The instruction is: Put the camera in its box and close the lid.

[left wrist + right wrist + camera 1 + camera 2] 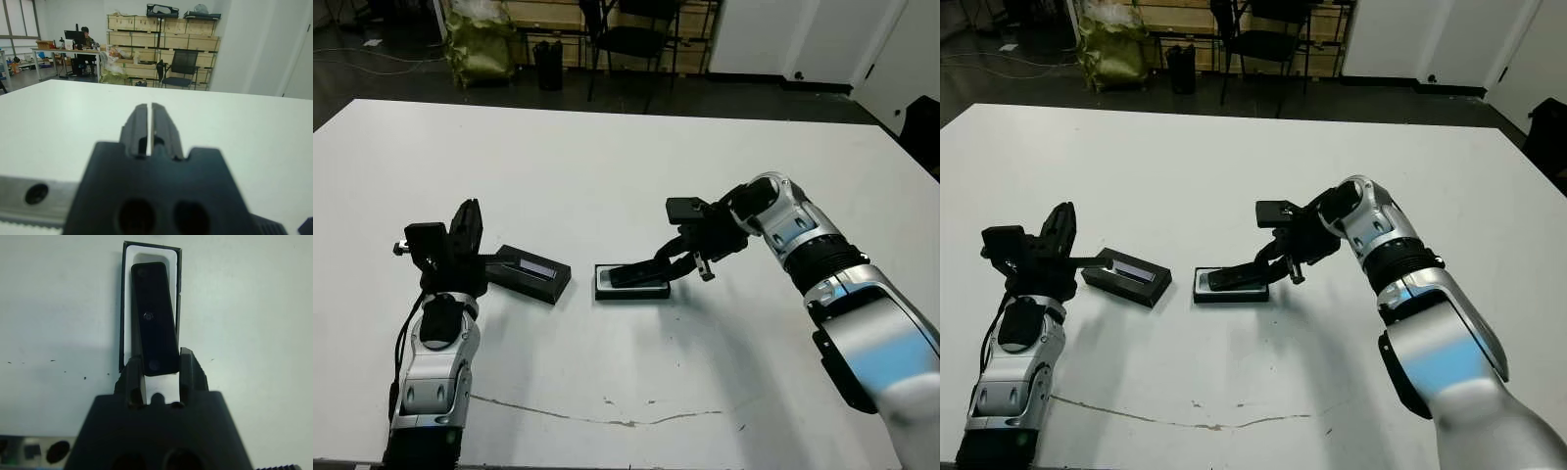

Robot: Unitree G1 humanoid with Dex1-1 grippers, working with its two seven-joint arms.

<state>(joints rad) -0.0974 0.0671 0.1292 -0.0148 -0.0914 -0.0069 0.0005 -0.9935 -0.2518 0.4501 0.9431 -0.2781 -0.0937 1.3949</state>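
Our right gripper fills the near edge of the right wrist view, its 2 black fingers clamped on the near end of the camera. We see the camera as a slim black bar running straight away from the gripper, its long axis close to that of the box but skewed slightly, so that its near end crosses toward one side of the white lining. Its far end sits low inside the box; in the head views the near end looks raised above the box edge, so the camera seems tilted, not yet lying flat.

Outward from there, the box rests on the white worktop near the middle, just in front of us. The lid, black with a pale stripe, lies just beside the box on our left, apart from it. Our left gripper is near the lid's outer end, fingers nearly together and holding nothing; whether it touches the lid we cannot tell. We judge the left arm nearer the lid, the right nearer the box.
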